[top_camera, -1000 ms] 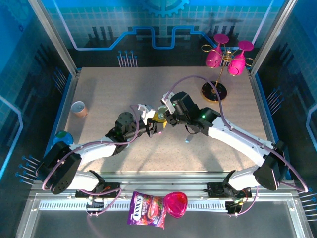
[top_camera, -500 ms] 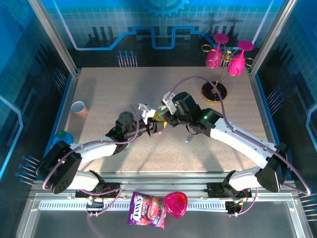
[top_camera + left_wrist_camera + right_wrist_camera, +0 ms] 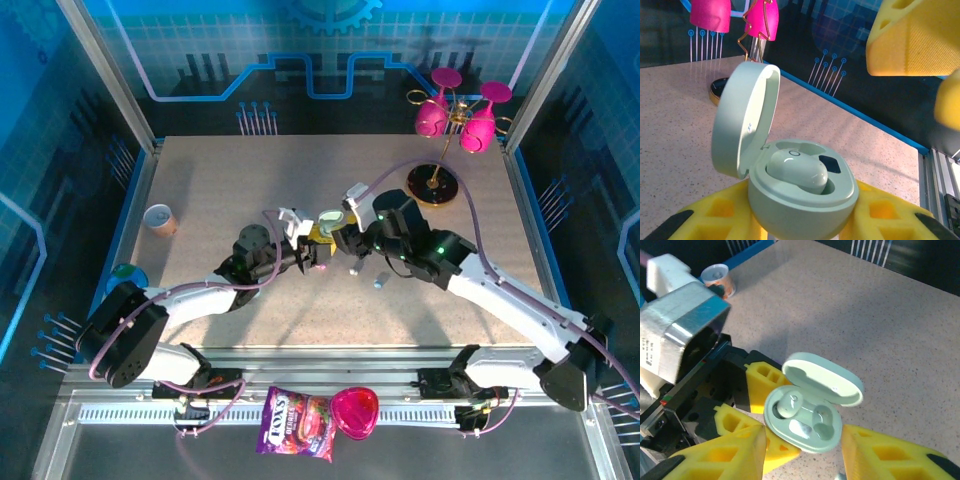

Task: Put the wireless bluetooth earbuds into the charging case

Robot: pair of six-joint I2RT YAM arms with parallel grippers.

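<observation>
One mint earbud (image 3: 797, 170) sits seated in the open mint case (image 3: 805, 200). The left gripper (image 3: 800, 222) jaws clamp the case between them. The right gripper (image 3: 802, 455) jaws stand apart, holding nothing, just beside it over the counter (image 3: 890, 315).

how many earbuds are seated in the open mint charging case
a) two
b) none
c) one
c: in the right wrist view one earbud sits in the mint charging case, whose lid is up, while the second slot beside it is empty.
</observation>
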